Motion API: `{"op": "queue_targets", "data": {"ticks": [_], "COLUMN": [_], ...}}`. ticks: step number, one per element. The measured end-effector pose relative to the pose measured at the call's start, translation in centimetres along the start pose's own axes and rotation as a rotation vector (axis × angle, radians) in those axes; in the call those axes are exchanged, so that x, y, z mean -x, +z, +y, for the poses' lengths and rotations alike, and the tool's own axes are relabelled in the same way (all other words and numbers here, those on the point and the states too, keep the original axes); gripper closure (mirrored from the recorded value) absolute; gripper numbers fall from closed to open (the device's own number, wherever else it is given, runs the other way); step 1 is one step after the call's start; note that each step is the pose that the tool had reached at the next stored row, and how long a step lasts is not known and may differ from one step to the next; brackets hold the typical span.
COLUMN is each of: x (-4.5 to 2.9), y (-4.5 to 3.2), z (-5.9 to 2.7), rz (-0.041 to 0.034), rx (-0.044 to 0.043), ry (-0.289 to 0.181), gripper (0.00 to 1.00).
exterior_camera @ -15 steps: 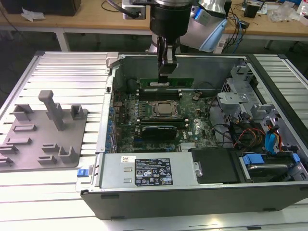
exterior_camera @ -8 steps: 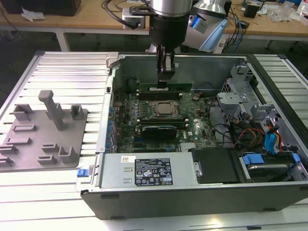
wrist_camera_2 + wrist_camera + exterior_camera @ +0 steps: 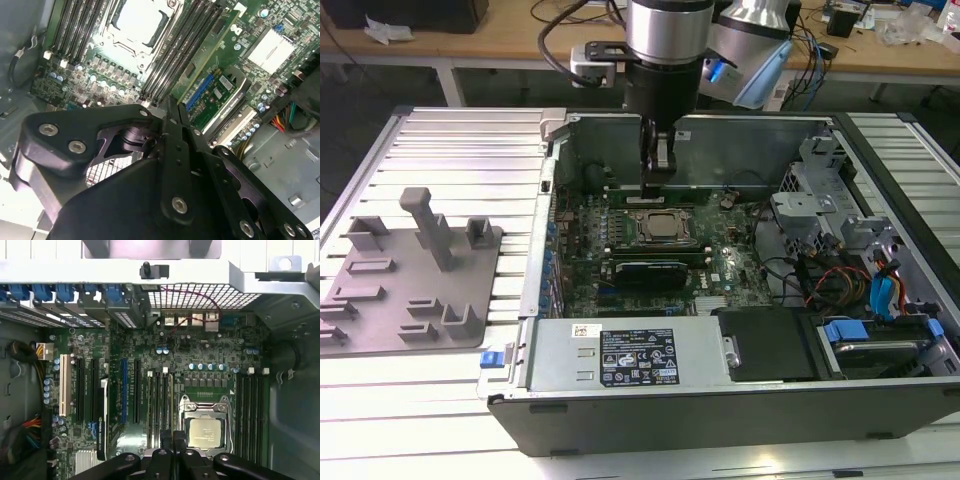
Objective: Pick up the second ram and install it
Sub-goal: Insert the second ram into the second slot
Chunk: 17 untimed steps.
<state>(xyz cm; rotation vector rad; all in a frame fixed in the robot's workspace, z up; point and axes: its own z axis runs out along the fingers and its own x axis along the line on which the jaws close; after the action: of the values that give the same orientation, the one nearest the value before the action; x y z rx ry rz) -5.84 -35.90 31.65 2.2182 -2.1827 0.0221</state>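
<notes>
My gripper (image 3: pixel 657 180) hangs over the open computer case, above the motherboard (image 3: pixel 720 275) near the processor socket (image 3: pixel 660 225). Its fingers (image 3: pixel 172 125) are pressed together, and a green memory stick is held between them. In the first wrist view the gripper (image 3: pixel 173 442) is over the memory slots (image 3: pixel 160 405) beside the socket. Long dark sticks (image 3: pixel 645 268) sit in the slots on the socket's near side in the exterior view.
The grey fixture plate (image 3: pixel 410 270) with upright blocks lies at the exterior view's left, outside the case. Case walls (image 3: pixel 750 140), a drive cage (image 3: pixel 820 200), cables (image 3: pixel 840 280) and the power supply (image 3: pixel 630 355) surround the motherboard. An expansion card (image 3: pixel 220 85) stands near the slots.
</notes>
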Motion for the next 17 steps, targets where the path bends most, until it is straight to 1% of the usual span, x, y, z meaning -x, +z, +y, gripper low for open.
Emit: {"op": "queue_targets", "data": {"ticks": [4, 7, 9, 11, 13, 15, 17], "x": [0.03, 0.04, 0.05, 0.06, 0.01, -0.05, -0.18], "y": [1.08, 1.45, 1.93, 2.49, 3.41, 3.99, 4.25], "z": [0.0, -0.29, -0.44, -0.48, -0.49, -0.51, -0.5], "rz": [-0.0018, -0.0018, -0.0018, -0.0021, -0.0025, -0.0033, -0.0034], "rx": [0.0, 0.0, 0.0, 0.0001, 0.0, 0.0, 0.0], "ry": [0.0, 0.0, 0.0, 0.0, 0.0, 0.0, 0.0], "gripper": [0.9, 0.9, 0.9, 0.9, 0.9, 0.9, 0.9]}}
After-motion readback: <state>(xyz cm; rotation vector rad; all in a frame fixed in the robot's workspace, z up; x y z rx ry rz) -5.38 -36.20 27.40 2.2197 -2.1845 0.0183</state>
